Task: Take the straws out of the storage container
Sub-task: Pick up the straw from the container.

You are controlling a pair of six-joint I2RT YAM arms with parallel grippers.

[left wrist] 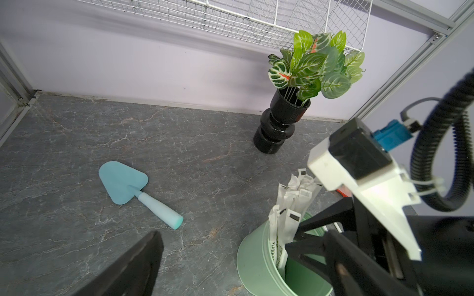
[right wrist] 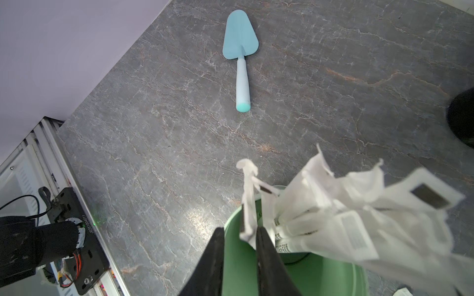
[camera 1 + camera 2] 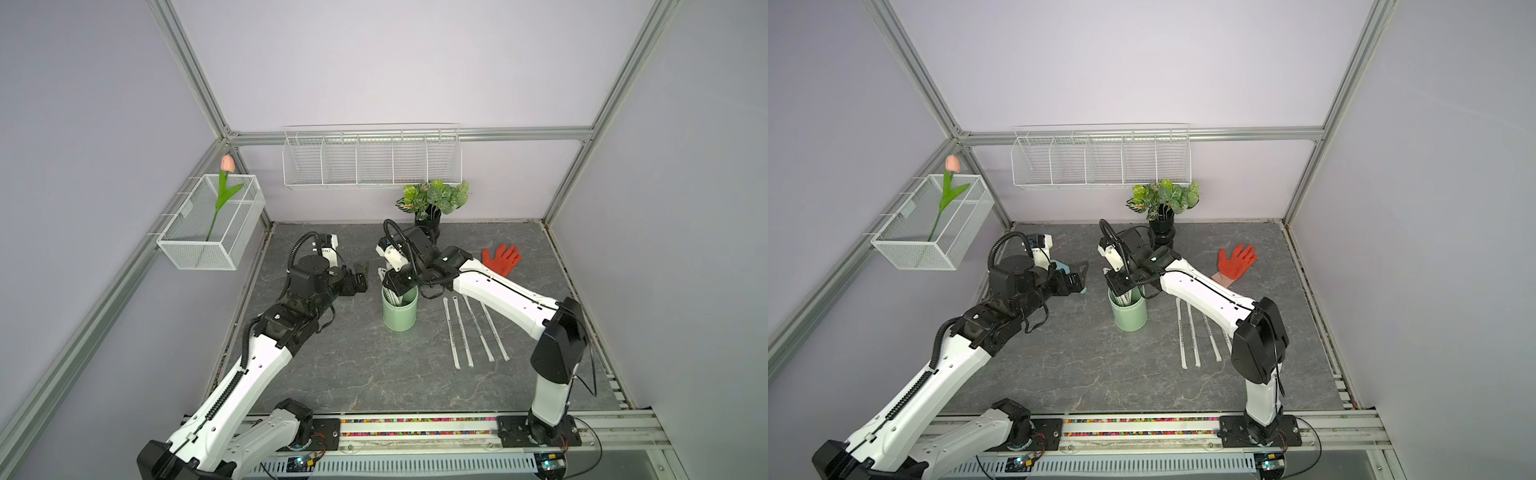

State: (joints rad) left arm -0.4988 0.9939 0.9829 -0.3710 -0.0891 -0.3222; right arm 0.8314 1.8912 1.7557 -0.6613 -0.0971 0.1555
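Observation:
The storage container, a mint-green cup [image 3: 400, 316] [image 3: 1130, 316] [image 1: 256, 258] [image 2: 320, 276], stands upright mid-table. A bundle of white-wrapped straws [image 3: 392, 297] [image 1: 295, 194] [image 2: 333, 217] leans in it. Several more straws [image 3: 473, 328] [image 3: 1192, 336] lie side by side on the table to its right. My right gripper [image 3: 388, 286] [image 3: 1113, 286] [image 2: 241, 238] dips into the cup's left rim. Its jaws stand narrowly open around one straw's wrapper [image 2: 247, 225], with a gap showing. My left gripper [image 3: 361, 275] [image 3: 1081, 276] [image 1: 242, 234] hovers wide open and holds nothing, just left of the cup.
A pale blue trowel [image 1: 133, 189] [image 2: 241, 56] lies on the table under my left gripper. A black vase with green leaves [image 3: 430, 220] stands behind the cup. A red glove [image 3: 503, 257] lies at the back right. White wire baskets [image 3: 370, 162] [image 3: 212, 224] hang on the walls.

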